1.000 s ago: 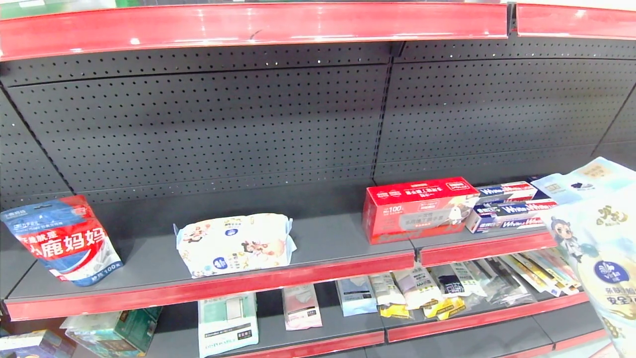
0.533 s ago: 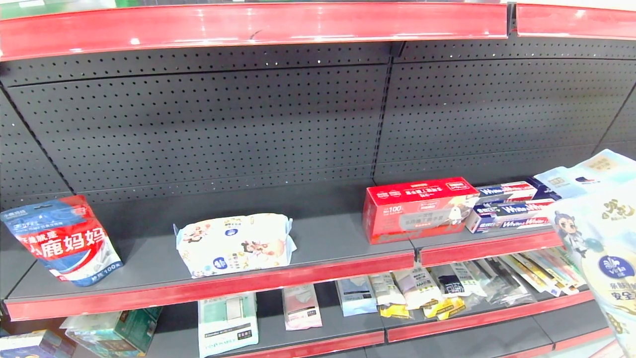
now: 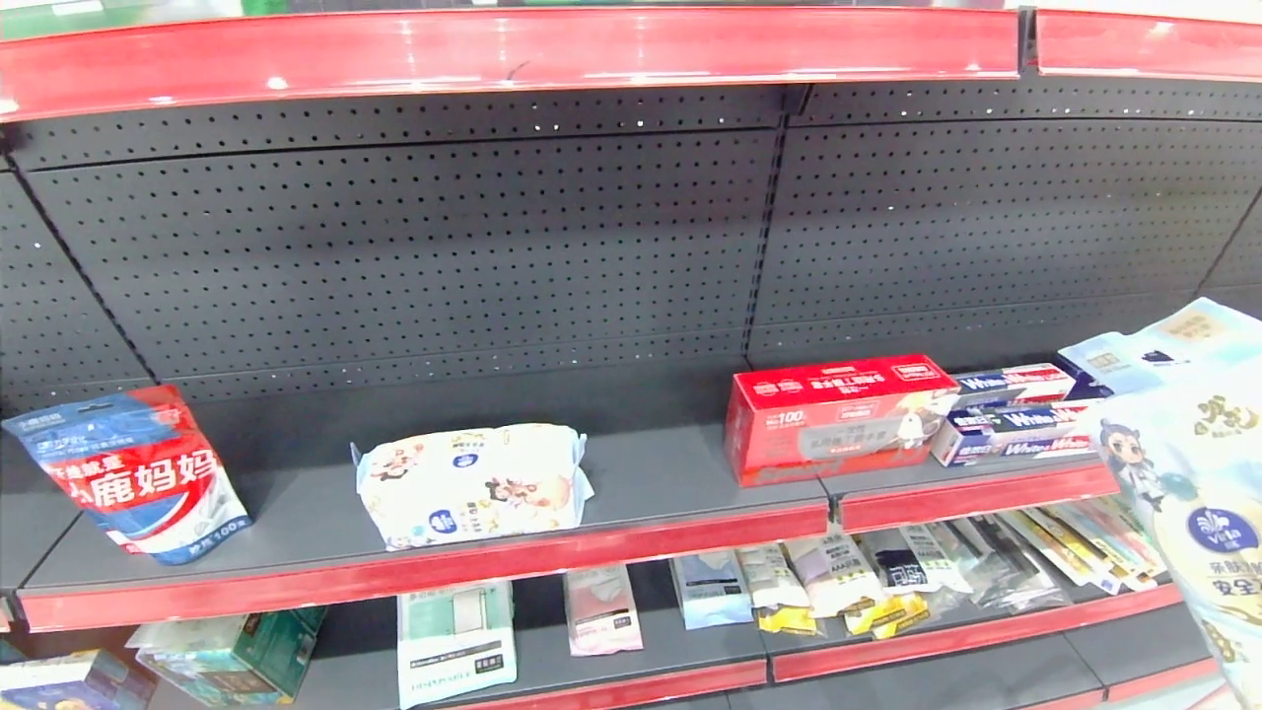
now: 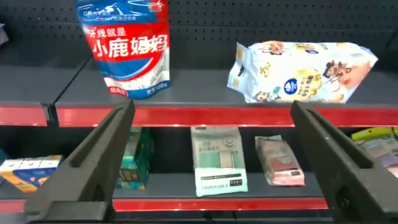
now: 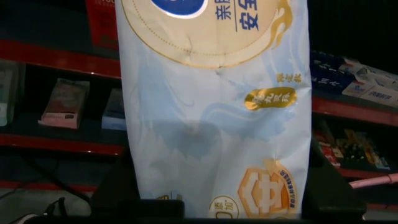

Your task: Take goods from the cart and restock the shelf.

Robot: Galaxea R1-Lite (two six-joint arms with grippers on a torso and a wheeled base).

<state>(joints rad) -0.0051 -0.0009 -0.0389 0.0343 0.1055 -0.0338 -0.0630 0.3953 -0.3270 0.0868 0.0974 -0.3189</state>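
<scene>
Head view: tall white pack (image 3: 1198, 493) at right edge, before the shelf (image 3: 424, 569); left wrist view: left gripper (image 4: 211, 106) fingers (image 4: 93, 162) spread wide, red-blue pouch (image 4: 127, 46) and cartoon-printed pack (image 4: 305, 70) on the shelf beyond them; right wrist view: right gripper (image 5: 221, 193) fingers (image 5: 333, 186) pinching the tall white pack between them.

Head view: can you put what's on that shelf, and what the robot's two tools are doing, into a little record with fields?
Middle shelf: grey, red front edge
On it, robot's left to right: blue and red pouch, cartoon-printed pack, red box, toothpaste boxes
Lower shelf: small flat packets
Right tool: shut on a large white bag, held in front of the shelf's right end
Left tool: open, empty, facing the pouch and pack
</scene>
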